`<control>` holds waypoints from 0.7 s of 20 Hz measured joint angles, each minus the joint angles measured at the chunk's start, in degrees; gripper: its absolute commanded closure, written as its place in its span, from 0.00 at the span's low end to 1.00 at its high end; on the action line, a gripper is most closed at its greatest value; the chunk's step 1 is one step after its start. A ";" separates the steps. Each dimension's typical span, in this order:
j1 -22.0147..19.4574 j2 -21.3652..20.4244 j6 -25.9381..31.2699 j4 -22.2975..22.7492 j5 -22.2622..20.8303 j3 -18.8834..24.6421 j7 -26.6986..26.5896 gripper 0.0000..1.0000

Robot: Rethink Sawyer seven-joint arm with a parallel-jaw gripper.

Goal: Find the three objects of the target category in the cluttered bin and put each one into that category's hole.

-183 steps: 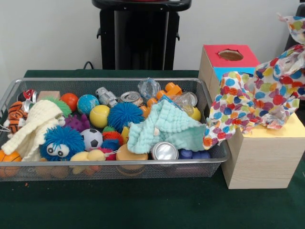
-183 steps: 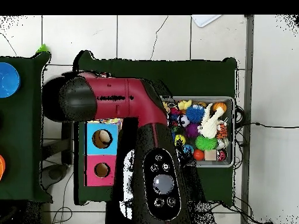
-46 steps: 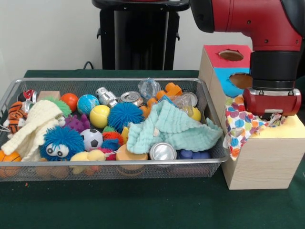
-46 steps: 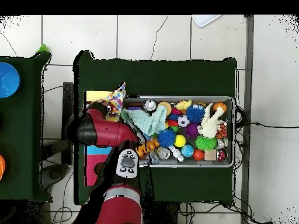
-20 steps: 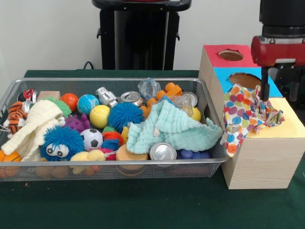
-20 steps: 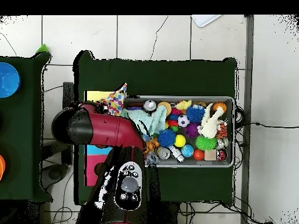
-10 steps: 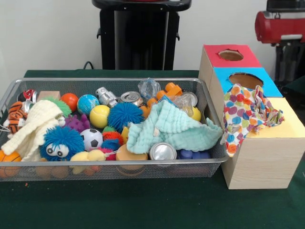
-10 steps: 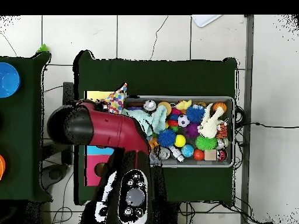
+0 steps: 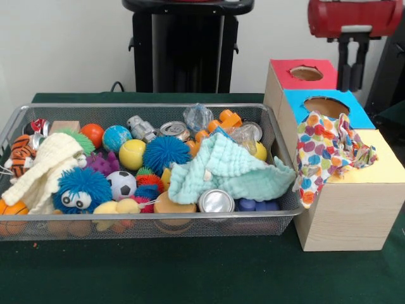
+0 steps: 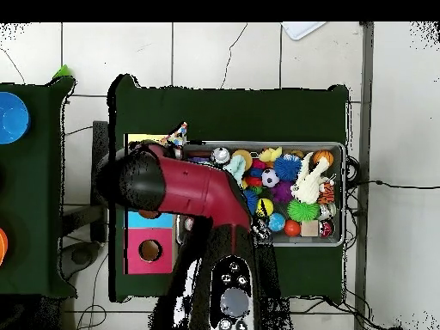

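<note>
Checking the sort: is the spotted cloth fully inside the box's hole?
No. The spotted cloth sits bunched on the box top, with one end hanging down its side toward the bin.

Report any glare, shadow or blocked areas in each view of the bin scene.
Front view: even light, a bright glint on the silver can lid at the bin's near wall, soft shadow on the cloth under the box. Overhead view: the arm hides most of the box and the bin's end nearest it; the spotted cloth barely shows past it.
</note>
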 measured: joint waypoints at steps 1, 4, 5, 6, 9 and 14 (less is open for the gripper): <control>-0.52 -0.18 0.00 0.00 -0.24 0.20 0.00 1.00; -2.92 -0.93 0.00 0.03 -1.11 1.22 0.00 1.00; -3.58 -1.11 0.00 0.08 -1.36 1.56 0.00 1.00; -4.31 -1.19 0.00 0.17 -1.67 1.97 0.00 1.00; -6.02 -1.19 0.00 0.43 -2.45 3.02 0.00 1.00; -7.62 -0.65 -0.09 1.38 -3.34 4.52 0.00 1.00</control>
